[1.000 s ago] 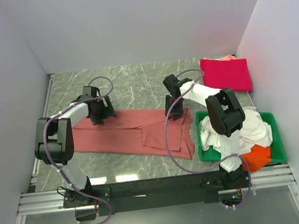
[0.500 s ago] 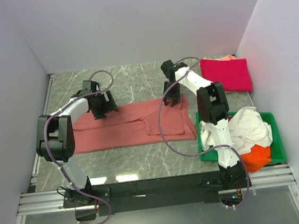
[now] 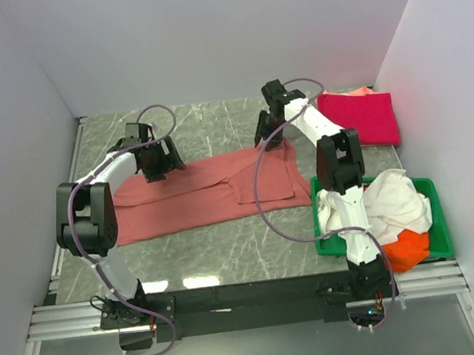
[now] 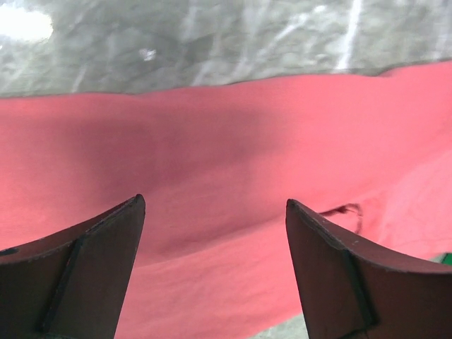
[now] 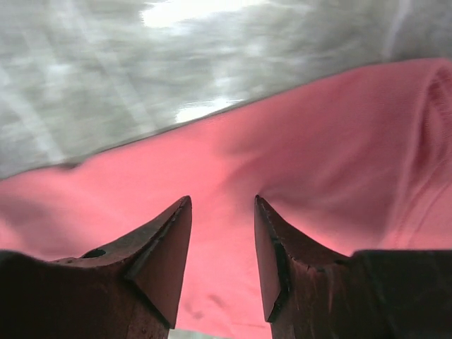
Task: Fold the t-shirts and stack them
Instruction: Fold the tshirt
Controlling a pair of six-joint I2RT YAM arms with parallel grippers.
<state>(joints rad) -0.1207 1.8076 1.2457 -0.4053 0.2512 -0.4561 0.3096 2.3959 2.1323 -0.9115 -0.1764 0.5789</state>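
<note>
- My left gripper [image 4: 212,205] has its two dark fingers [image 4: 92,268] spread wide apart, and nothing is clamped between them.
- It hangs low over the far left part of the large dusty salmon-red cloth t-shirt [image 3: 180,205]. From the wrist camera I see only that cloth in the gap, with a strip of table beyond it.
- My right gripper [image 5: 222,201] has its fingers apart too, though the gap is much narrower. Red cloth shows through it and none is pinched.
- I cannot tell whether either pair of fingertips actually touches the cloth.
- In the overhead view the right gripper sits at the shirt's far right corner, with that arm stretched well out.
- The salmon-red shirt lies spread across the middle of the grey-green marbled table [image 3: 214,125], reaching from one gripper to the other. A flap of it is doubled over on its right part.
- A bright crimson-pink t-shirt [image 3: 358,118], folded into a neat rectangle, rests in the far right corner. A sliver of orange cloth peeks out at its far edge.
- Just right of my right arm, the green plastic tray [image 3: 439,224] holds crumpled white t-shirts [image 3: 396,199] and a bunched orange t-shirt [image 3: 401,249] at its near end.
</note>
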